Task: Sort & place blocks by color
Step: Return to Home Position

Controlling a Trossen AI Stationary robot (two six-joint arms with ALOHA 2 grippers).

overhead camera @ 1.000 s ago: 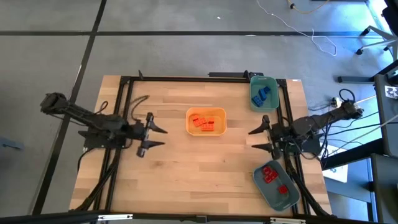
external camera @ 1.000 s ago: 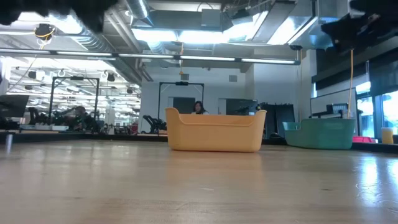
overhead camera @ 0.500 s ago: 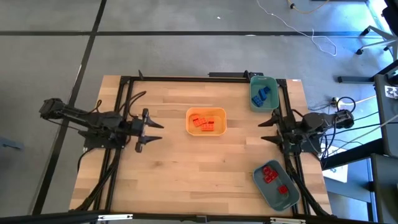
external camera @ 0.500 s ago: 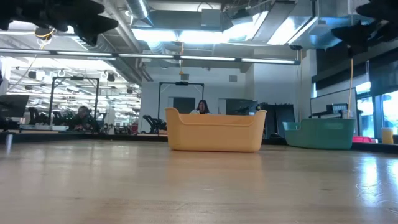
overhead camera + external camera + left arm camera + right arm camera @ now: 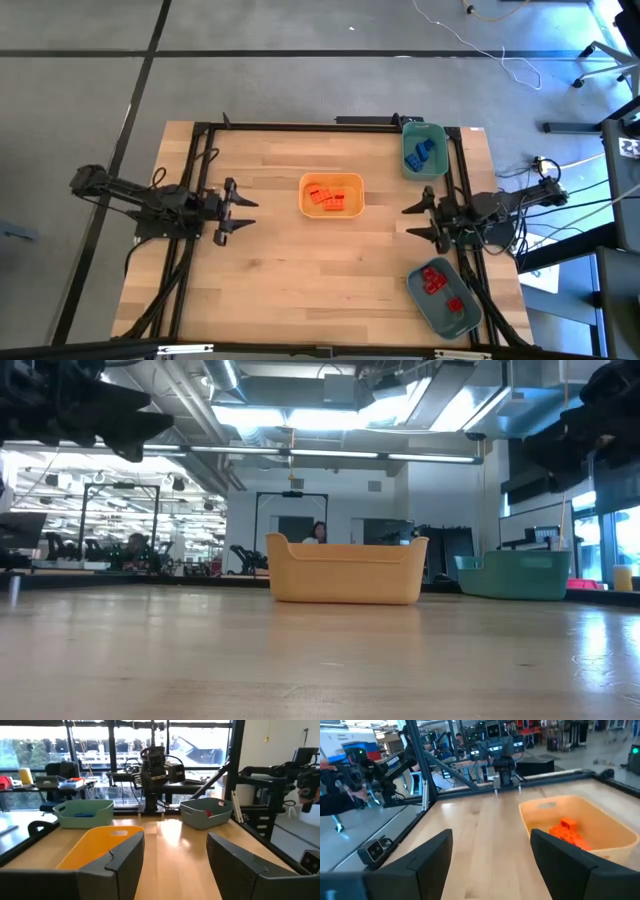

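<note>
Partly open and empty, left gripper [image 5: 250,214] at mid-left and right gripper [image 5: 408,222] at mid-right face the central tray [image 5: 330,177] of orange blocks [image 5: 328,197], with blue blocks [image 5: 421,153] in the upper-right teal bin [image 5: 424,126] and red blocks [image 5: 436,281] in the lower-right grey bin [image 5: 462,320]; sorting is judged complete and homing in hand, requiring only retraction clear of the bins.

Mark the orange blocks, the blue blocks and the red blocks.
orange blocks [image 5: 326,197]: high view, middle of the pile.
blue blocks [image 5: 421,152]: high view, middle of the cluster.
red blocks [image 5: 433,279]: high view, on the larger clump.
</note>
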